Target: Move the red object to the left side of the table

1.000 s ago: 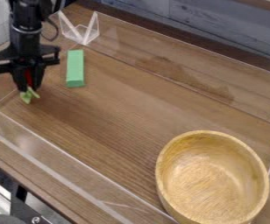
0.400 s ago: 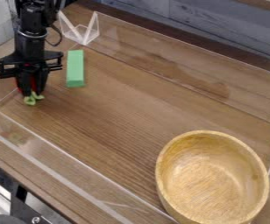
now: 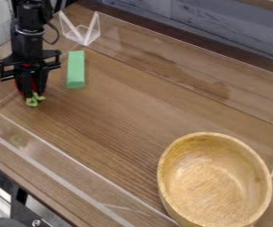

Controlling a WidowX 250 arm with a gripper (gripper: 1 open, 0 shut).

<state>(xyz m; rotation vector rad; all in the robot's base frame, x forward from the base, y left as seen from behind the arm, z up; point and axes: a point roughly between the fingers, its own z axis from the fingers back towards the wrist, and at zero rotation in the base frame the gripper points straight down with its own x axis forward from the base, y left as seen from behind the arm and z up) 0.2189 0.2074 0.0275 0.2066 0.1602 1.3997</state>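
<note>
My black gripper points down at the far left of the table, close above the wood. It is shut on the red object, a small red toy whose green leafy stem sticks out below the fingertips, at or just over the tabletop. The fingers hide most of the red body.
A green rectangular block lies just right of the gripper. A large wooden bowl sits at the near right corner. Low clear acrylic walls edge the table, with a clear angled piece at the back left.
The wrist has rolled a little, levelling the gripper's crossbar, and the green stem now sits slightly lower and further right. The grip on the red object is unchanged.
</note>
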